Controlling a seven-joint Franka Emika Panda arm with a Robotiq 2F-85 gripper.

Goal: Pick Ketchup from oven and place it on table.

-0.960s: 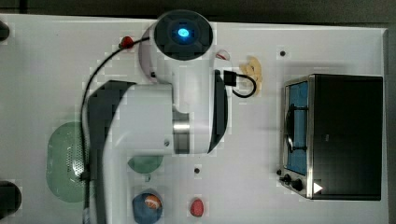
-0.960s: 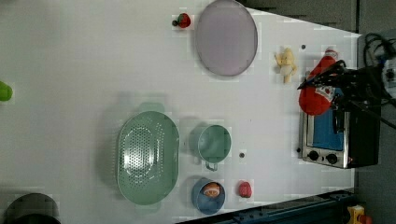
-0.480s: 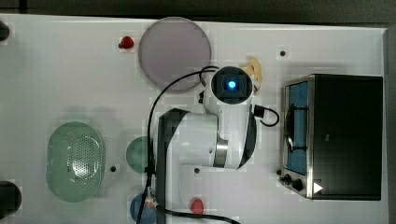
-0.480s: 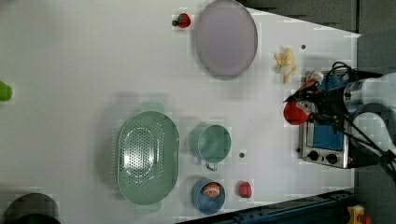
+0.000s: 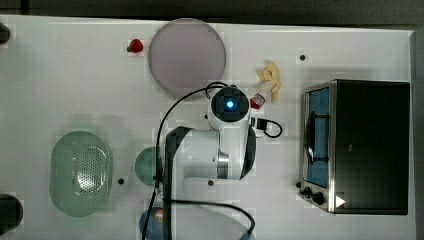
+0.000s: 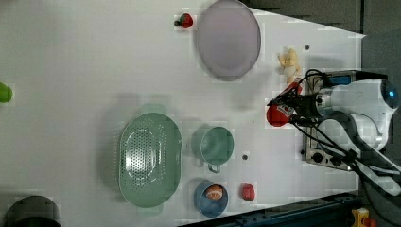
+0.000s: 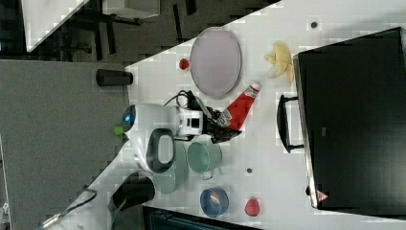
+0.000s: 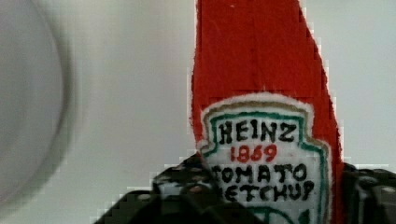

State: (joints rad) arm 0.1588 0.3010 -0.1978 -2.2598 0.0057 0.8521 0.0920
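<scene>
My gripper (image 7: 224, 123) is shut on the base of the Ketchup (image 7: 241, 108), a red bottle with its white cap pointing toward the oven (image 7: 354, 120). The bottle is tilted over the white table (image 7: 268, 158), between the lilac plate and the oven's handle. In the top view the Ketchup (image 5: 259, 98) sticks out from under the wrist, left of the oven (image 5: 362, 145). The left view has the Ketchup (image 6: 278, 114) in the gripper (image 6: 289, 105) over the table (image 6: 94, 56). The wrist view has the label of the Ketchup (image 8: 266, 154) between dark fingers (image 8: 180, 189).
A lilac plate (image 5: 186, 57) and a yellow banana-like thing (image 5: 270, 75) lie close to the bottle. A teal cup (image 6: 216, 145), green colander (image 6: 149, 158), blue bowl (image 6: 211, 198), and red fruits (image 6: 248, 191) (image 5: 135, 46) are spread over the table. The arm's black cable (image 5: 270, 128) loops near the oven.
In the left view the Ketchup, still in the shut gripper, has moved away from the oven, down and to the left view's left. The arm followed it over the table.
</scene>
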